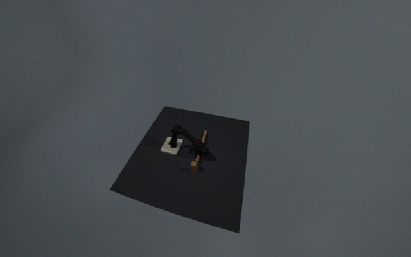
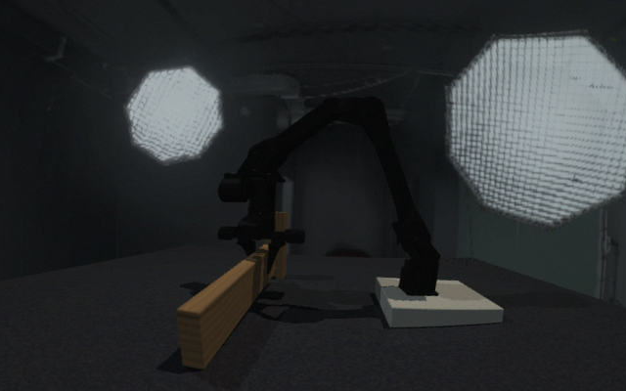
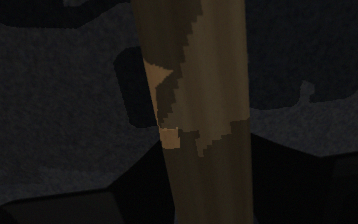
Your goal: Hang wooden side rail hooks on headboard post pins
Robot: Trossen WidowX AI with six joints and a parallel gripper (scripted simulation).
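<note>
Nearest in the exterior view is the far end of the rail (image 1: 204, 137) (image 2: 220, 300) (image 3: 215, 75), low at the desk (image 1: 221, 193) (image 2: 357, 362) (image 3: 70, 110), the rail standing on its narrow edge and running away toward the post (image 1: 194, 168) (image 2: 285, 246). Farther along, the hand (image 1: 199, 151) (image 2: 260, 254) (image 3: 197, 134) comes down from above with its fingers gripped on the rail, one to each side. Off to the side, the arm (image 1: 187, 136) (image 2: 391, 156) rises from a white base (image 1: 167, 150) (image 2: 445, 318), well apart from the rail. Beyond the hand, the rail's other end reaches the post or stops just short of it; the light is poor and the hand is in the way, so I can't fairly say whether the hooks sit on the pins. The step in hand looks to be the hanging itself. Next, I'd keep the grip, line the hooks up with the slot and lower them until both bear on the pins, the far end kept on the desk. Only then should the fingers open and the hand back off; letting go early could drop that end off the pins.
</note>
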